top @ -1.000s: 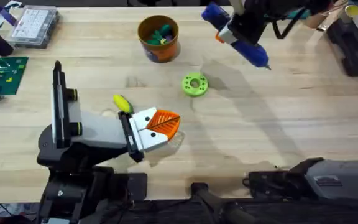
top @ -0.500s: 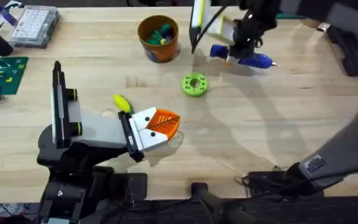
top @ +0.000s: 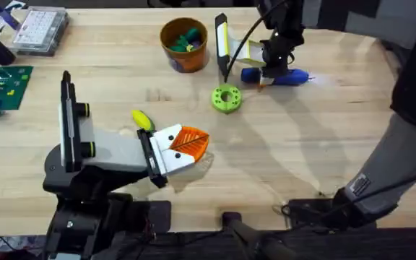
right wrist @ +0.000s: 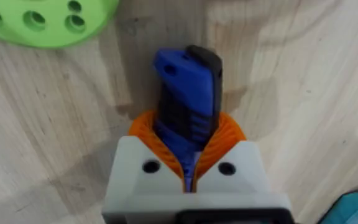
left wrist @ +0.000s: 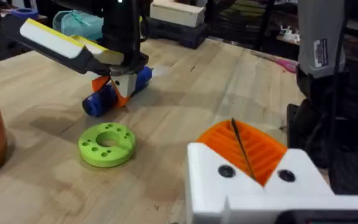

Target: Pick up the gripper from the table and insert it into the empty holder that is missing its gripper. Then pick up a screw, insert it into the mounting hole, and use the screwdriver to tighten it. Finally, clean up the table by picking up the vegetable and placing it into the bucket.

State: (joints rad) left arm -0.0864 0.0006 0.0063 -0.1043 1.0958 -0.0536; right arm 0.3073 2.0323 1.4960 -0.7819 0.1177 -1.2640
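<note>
Overhead view: the right tool point(top: 269, 68) is clamped on the blue screwdriver point(top: 276, 76), which lies flat on the wooden bench point(top: 323, 144) toward its far edge, just beside the lime-green ring point(top: 227, 98). The right wrist view shows the orange pads point(right wrist: 229, 134) pressed against the screwdriver's sides. The orange-brown bucket point(top: 184, 45) stands near the far edge, with small colourful pieces inside. The yellow vegetable point(top: 142, 120) lies near the bench's middle, just beside the left tool point(top: 193, 144), whose orange pads meet around nothing.
</note>
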